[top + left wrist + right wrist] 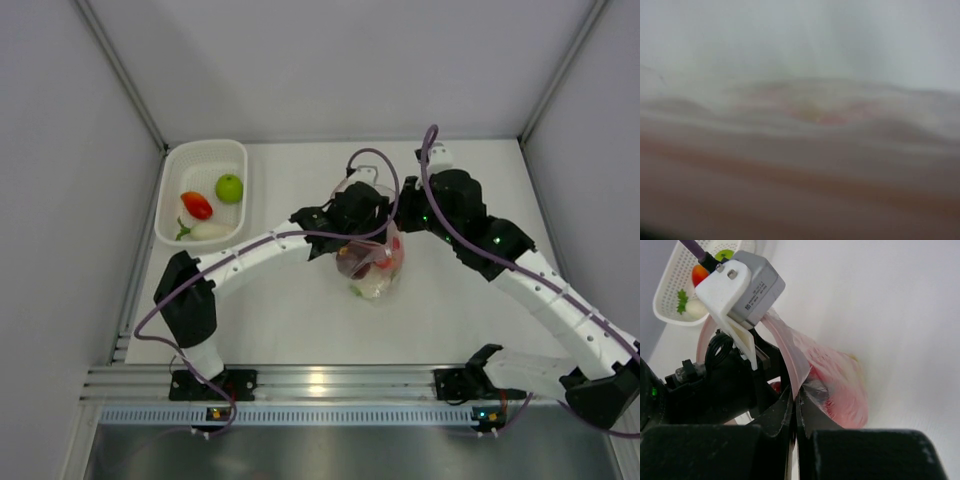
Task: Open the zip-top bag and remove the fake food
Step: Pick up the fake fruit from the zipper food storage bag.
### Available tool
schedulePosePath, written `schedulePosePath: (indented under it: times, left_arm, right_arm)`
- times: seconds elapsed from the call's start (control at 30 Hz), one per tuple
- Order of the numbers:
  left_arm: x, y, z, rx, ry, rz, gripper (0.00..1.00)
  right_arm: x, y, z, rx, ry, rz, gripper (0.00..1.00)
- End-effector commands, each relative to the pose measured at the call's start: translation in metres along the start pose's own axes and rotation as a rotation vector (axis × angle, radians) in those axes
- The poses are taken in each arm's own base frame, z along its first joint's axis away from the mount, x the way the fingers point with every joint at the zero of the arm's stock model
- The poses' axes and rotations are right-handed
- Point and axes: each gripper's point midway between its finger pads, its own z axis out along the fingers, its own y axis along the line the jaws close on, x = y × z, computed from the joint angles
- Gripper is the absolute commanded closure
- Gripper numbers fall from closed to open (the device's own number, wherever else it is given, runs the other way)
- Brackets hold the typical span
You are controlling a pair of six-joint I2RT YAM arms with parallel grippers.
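The zip-top bag (372,268) hangs between both grippers at the table's middle, with red, yellow and green fake food (390,256) showing through it. My right gripper (796,396) is shut on the bag's pinkish zip strip (790,347), with the bag body (840,385) bulging beyond it. My left gripper (356,222) reaches into the bag's open mouth, facing the right gripper (402,222). Its body shows in the right wrist view (757,360), where the strip passes in front of it. The left wrist view is filled with blurred bag plastic (810,112), and its fingers are hidden.
A white perforated basket (200,153) stands at the back left, holding a green fruit (229,188), a red one (196,205) and a white radish (208,230). It also shows in the right wrist view (667,295). Grey walls enclose the table.
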Motion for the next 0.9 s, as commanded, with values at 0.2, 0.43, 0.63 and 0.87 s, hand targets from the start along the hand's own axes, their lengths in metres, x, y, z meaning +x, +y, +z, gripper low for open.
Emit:
schedulePosePath:
  times: [0.2, 0.43, 0.63, 0.87]
  left_arm:
    - [0.031, -0.029, 0.005, 0.037, 0.12, 0.143, 0.24]
    - [0.055, -0.05, 0.019, 0.127, 0.216, 0.132, 0.19]
    - [0.057, -0.068, 0.034, 0.144, 0.22, 0.129, 0.18]
    - [0.077, -0.085, 0.042, 0.17, 0.255, 0.178, 0.12]
  right_arm:
    - [-0.008, -0.038, -0.017, 0.185, -0.077, -0.062, 1.0]
    - [0.0, -0.037, -0.017, 0.162, -0.063, -0.072, 1.0]
    - [0.006, -0.039, -0.019, 0.161, -0.057, -0.079, 1.0]
    - [0.011, -0.045, -0.019, 0.183, -0.052, -0.085, 1.0]
